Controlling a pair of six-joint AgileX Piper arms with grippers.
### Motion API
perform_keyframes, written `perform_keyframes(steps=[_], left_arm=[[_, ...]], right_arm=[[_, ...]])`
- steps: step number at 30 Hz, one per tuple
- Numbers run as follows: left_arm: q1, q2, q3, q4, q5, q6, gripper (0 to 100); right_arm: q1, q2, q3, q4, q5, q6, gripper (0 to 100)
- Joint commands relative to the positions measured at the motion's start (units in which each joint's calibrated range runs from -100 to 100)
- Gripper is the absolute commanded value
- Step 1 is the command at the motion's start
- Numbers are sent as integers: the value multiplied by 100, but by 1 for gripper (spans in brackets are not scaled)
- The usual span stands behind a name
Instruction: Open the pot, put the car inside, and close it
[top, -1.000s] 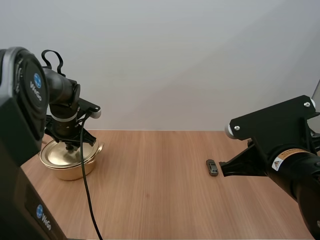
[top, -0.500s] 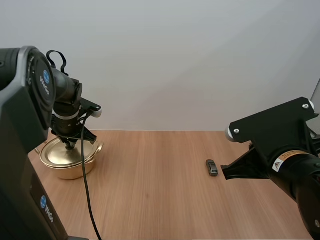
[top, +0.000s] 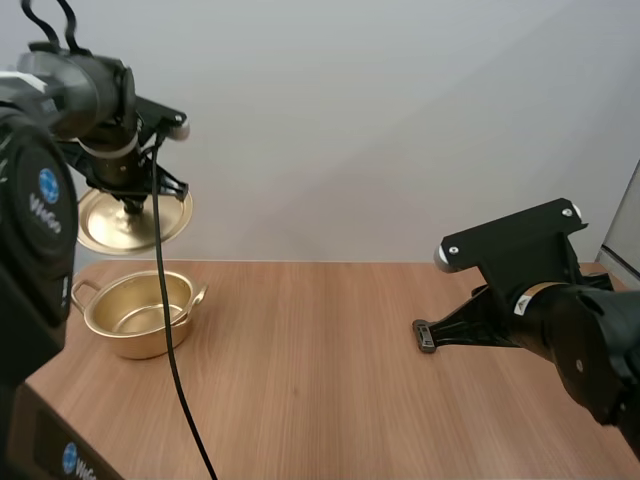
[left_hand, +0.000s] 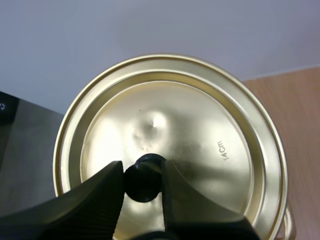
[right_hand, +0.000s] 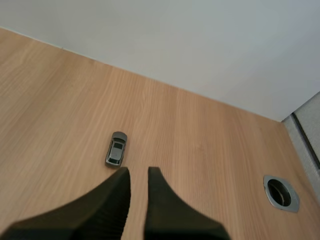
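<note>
Left gripper (left_hand: 141, 169) pinches the lid (left_hand: 200, 130) by its knob (left_hand: 144, 180), high above the open pot (top: 128, 345). Right gripper (right_hand: 137, 176) has its fingers slightly parted, the car (right_hand: 116, 149) lying just ahead of the tips. The car looks tiny, light, hard and likely slick. I'd pinch across its sides.

A plain pale grey wall (top: 400, 120) rises behind a light-brown wood-grain table (top: 320, 400), evenly lit. A round silver metal grommet (right_hand: 281, 190) sits in the tabletop.

The high view looked forward and down over the table (top: 330, 380), sharing the lid (top: 105, 226) with the close left wrist view and the car (top: 426, 336) with the farther right wrist view.
</note>
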Motion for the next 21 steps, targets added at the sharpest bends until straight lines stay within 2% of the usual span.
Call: perform_keyframes(steps=[1, 2, 5, 10, 21], left_arm=[[2, -623, -277, -484, -21, 156, 0], [2, -767, -349, -648, -21, 210, 0], [2, -1223, -582, -940, -21, 283, 0], [2, -1904, -826, -1186, -21, 308, 0], [2, -2759, -855, -1186, -53, 308, 0]], right_arm=[[-2, 1632, -224, 182, -19, -1, 81], [-2, 1892, -336, 270, -35, -1, 88], [-2, 2778, -617, 571, -60, -1, 84], [-2, 3814, -1007, 571, -472, -1, 81], [-2, 4901, -1458, 629, -1002, -1, 81]])
